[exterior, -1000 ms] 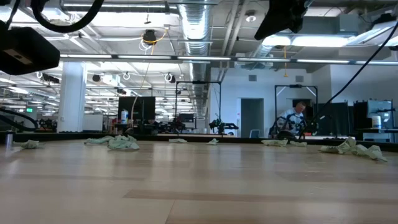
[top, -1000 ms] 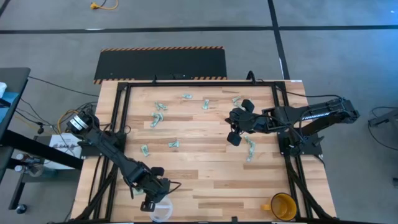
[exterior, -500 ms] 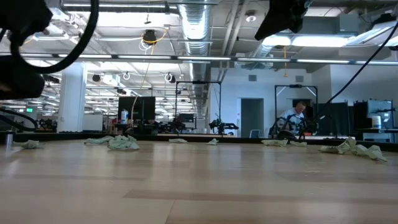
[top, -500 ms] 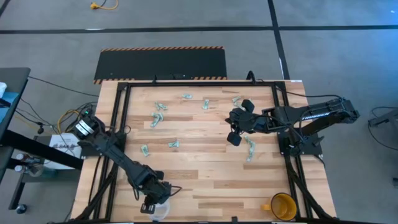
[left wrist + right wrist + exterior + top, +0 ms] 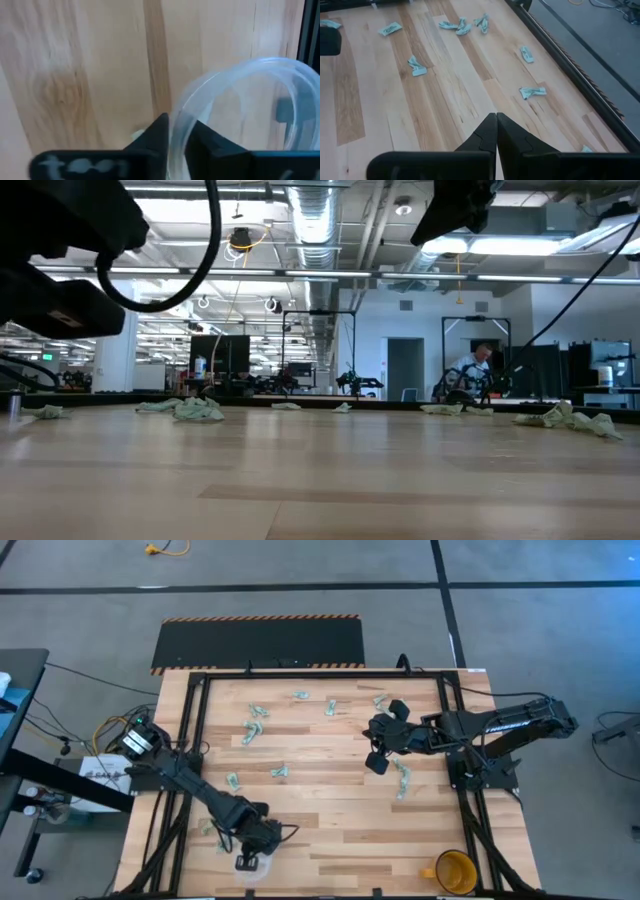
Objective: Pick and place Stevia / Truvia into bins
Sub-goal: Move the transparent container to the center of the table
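Desk (image 5: 330,810): pale blond wood planks, darker brown grain streaks; black frame rails along edges. Sachets (image 5: 254,725): pale green with white, scattered. Cup (image 5: 240,115): clear, whitish, pale rim. Mug (image 5: 455,870): yellow-orange. Both arms dark, near black; left claw (image 5: 244,862) and right claw (image 5: 376,764) black. Mat (image 5: 258,642) beyond desk: black, orange-and-black striped border. Floor (image 5: 80,610): grey, dark lines; yellow cable (image 5: 165,549) at far edge.

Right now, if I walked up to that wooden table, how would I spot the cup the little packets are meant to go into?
Start at the wooden table and go to its near edge, on the left arm's side. There the left gripper has its fingers closed on the rim of a round clear plastic cup. The yellow-orange mug at the other near corner is opaque and has a handle; the cup is see-through with none.
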Motion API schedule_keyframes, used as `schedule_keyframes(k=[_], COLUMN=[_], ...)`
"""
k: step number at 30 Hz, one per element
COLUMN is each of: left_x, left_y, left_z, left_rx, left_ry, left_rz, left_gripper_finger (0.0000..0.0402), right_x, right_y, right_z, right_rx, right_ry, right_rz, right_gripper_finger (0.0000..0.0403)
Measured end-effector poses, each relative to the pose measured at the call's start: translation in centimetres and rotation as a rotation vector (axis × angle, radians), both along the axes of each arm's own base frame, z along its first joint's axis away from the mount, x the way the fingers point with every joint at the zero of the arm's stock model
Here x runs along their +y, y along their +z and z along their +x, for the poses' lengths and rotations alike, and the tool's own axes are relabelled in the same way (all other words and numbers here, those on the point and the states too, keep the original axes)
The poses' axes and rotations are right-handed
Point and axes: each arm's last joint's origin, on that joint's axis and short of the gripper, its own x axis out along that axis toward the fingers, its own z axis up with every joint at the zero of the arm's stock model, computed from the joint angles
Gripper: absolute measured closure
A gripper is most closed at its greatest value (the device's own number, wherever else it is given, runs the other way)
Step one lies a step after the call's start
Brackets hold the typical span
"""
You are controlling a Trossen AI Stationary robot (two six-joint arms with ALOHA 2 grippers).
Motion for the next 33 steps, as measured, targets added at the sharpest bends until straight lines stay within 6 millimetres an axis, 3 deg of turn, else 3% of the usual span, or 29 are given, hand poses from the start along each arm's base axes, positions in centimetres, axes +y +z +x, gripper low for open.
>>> schedule_keyframes(k=[7, 15, 18, 23, 33], left_x=[1.1, 4.6, 7.3, 13.7, 25.4], left_y=[2.2, 8.5, 10.5, 12.3, 10.8], left_z=[1.4, 6.3, 8.3, 10.5, 12.0], left_rx=[-0.009, -0.285, -0.376, -0.441, -0.481], left_ry=[-0.076, -0.187, -0.189, -0.116, 0.091], left_rz=[0.06, 0.281, 0.335, 0.37, 0.261], left_gripper_finger=[0.0388, 0.0392, 0.0389, 0.0397, 0.0395], right_x=[0.0, -0.1, -0.2, -0.8, -3.0], right_y=[0.0, 0.0, -0.1, -0.6, -1.3], right_z=[0.0, -0.1, -0.2, -1.1, -2.1], right_rx=[0.002, -0.007, -0.002, 0.049, 0.124], right_ry=[-0.004, -0.048, -0.088, -0.224, -0.406], right_rz=[-0.006, -0.017, -0.015, -0.066, -0.04], right_gripper_finger=[0.0403, 0.0403, 0.0403, 0.0403, 0.0403])
